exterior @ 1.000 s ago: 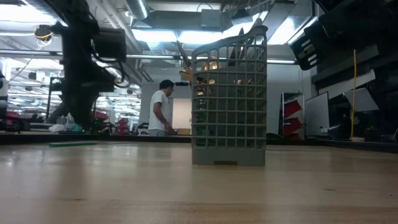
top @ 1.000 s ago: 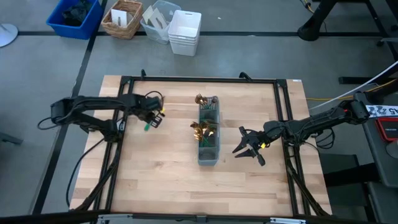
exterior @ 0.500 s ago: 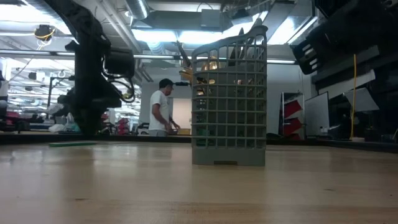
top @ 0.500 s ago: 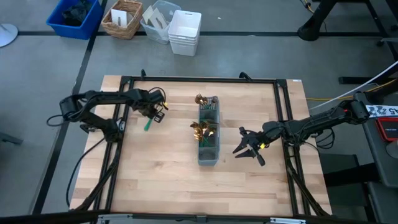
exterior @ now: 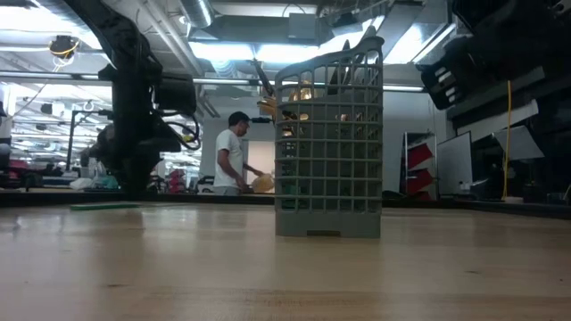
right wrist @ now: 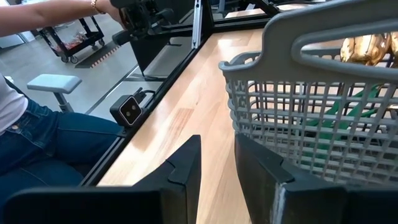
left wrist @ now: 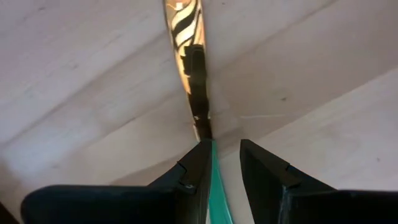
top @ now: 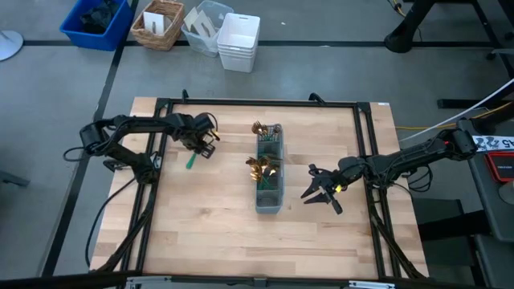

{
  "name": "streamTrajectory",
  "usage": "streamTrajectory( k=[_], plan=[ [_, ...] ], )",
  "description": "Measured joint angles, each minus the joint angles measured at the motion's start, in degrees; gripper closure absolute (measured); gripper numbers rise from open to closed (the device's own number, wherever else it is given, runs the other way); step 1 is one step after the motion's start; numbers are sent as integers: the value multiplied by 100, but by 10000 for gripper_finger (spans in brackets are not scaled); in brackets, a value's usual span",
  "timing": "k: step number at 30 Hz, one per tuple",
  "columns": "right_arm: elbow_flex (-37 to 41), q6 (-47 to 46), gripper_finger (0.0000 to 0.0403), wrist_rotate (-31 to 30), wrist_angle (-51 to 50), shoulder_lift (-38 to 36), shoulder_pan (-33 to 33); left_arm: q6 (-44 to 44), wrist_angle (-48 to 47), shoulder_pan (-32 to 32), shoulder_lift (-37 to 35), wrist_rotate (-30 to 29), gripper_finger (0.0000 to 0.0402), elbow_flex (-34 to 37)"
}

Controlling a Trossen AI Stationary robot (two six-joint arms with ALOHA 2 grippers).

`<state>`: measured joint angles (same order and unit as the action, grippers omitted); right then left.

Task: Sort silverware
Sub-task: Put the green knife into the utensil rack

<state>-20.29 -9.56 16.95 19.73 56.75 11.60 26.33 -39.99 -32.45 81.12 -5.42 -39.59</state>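
While my left gripper [left wrist: 221,163] hovers parted right over the lone gold-headed, green-handled knife [left wrist: 194,74] on the wooden table [top: 201,225], handle between fingers, blade pointing ahead, the grey mesh caddy [top: 270,172] holds the rest; right gripper [top: 319,193] waits spread beside it.

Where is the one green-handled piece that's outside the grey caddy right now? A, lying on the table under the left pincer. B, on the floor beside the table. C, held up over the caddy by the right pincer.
A: the loose piece lies flat on the wooden table with the left pincer straddling its green handle, away from the caddy.
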Motion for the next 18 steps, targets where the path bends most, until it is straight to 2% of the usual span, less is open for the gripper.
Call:
streamTrajectory(
  k=[9, 18],
  plan=[
    [0, 2, 303, 0, -28, 0, 0, 50, 22, -68, 0, -95, 325, 17],
    [0, 2, 303, 0, -31, 0, 0, 170, 281, -66, -27, -111, 325, 450]
  ],
)
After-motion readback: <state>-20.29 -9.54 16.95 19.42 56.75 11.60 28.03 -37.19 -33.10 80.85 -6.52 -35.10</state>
